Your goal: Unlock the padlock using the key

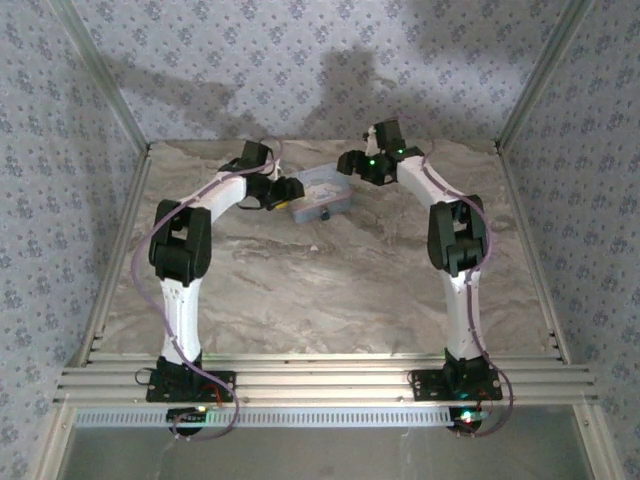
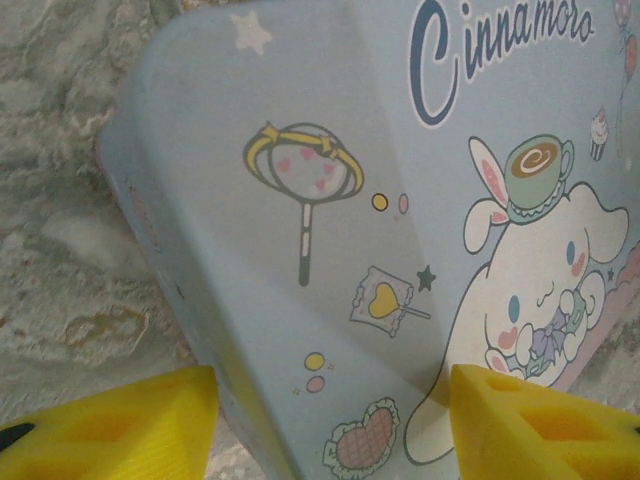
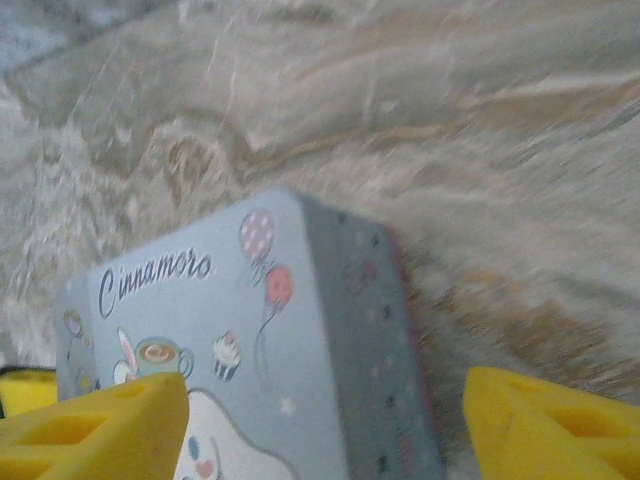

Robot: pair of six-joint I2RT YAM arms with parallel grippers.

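The task looks to be at its very beginning. The pale blue tin [image 1: 318, 190] with the cartoon picture lies close to the far edge of the worktop [image 1: 320, 290], about in the middle of that edge, and both arms reach to it.

The left fingers [image 2: 110, 430] are spread wide, and the left end of the tin lies between them in the left wrist view. I cannot tell if they touch it. The right fingers [image 3: 95, 425] are also spread wide and hang over the right end of the tin, holding nothing.

The padlock [image 1: 323, 215] is, I believe, the tiny dark spot on the near wall of the tin in the top view. It is too small there to say if its shackle is closed. I find no key in these pictures, and neither pair of fingers carries one.

So, by my judgement, nothing of the unlocking is done yet. What remains is to steady the tin, take the key, put it in the padlock, and turn it until the padlock opens. The padlock is very small, so this will ask for fine aiming.
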